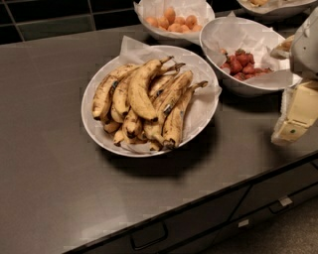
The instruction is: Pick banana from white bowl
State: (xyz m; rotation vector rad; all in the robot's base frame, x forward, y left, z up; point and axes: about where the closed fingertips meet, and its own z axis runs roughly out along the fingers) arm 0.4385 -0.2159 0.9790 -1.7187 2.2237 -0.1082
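Note:
The white bowl (97, 130), wide, shallow and lined with crinkled white paper, sits in the middle of the dark counter. Several bananas lie piled in it. The banana (140, 90) is the fattest, strongly curved one on top of the pile, yellow with brown speckles, its dark stem tip pointing to the upper right. My gripper (296, 116) is at the right edge of the view, cream-coloured, to the right of the bowl and well apart from it, above the counter's front right part. It holds nothing that I can see.
A smaller white bowl of red fruit (246, 64) stands right of the banana bowl, close to my gripper. A bowl of orange fruit (174, 21) stands behind. Another bowl (271, 6) is at the top right. The counter's front edge (198, 196) has drawers below.

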